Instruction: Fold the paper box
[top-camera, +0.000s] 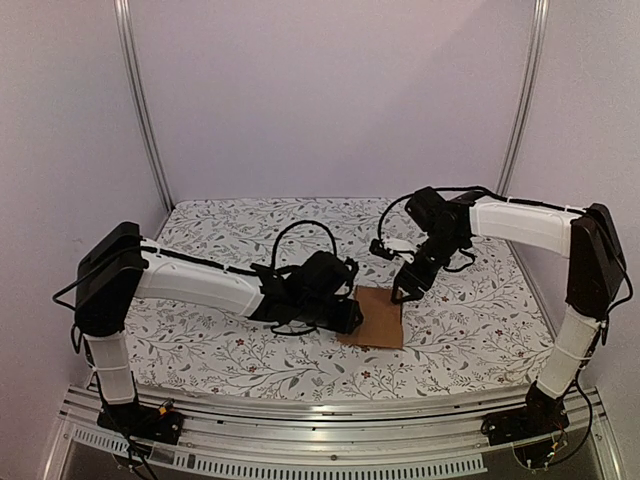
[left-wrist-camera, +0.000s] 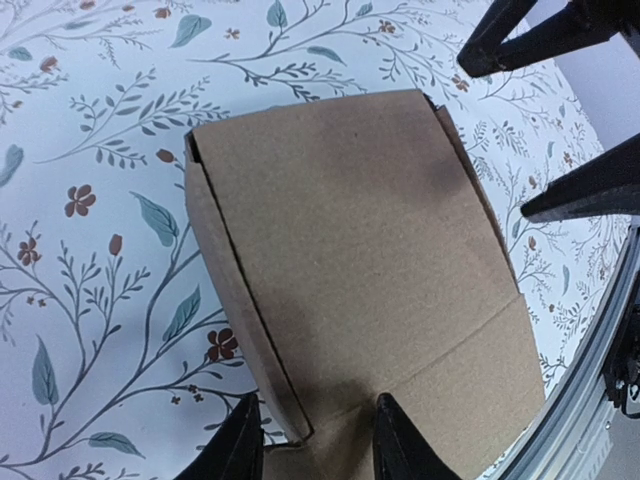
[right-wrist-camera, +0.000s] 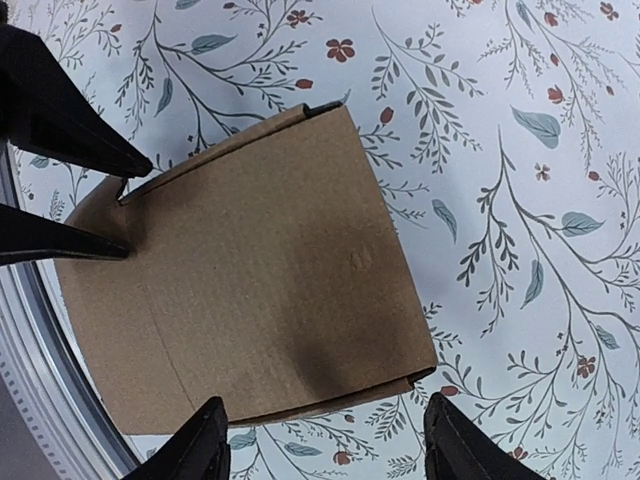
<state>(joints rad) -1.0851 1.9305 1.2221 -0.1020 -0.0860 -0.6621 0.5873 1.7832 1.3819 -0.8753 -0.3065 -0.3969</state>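
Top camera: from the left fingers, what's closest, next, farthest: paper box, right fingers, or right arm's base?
1. The paper box, right at the tips of the left fingers.
2. The right fingers, over the box's far side.
3. The right arm's base, at the near right corner.

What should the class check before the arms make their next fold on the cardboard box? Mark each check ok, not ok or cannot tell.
1. Cardboard box rests on the table, between both arms: ok.
2. Left gripper straddles one edge of the box: ok.
3. Left gripper's hold is firm: cannot tell.
4. Right gripper is open: ok.
5. Folding is finished: not ok; one flap lies unfolded past its crease.
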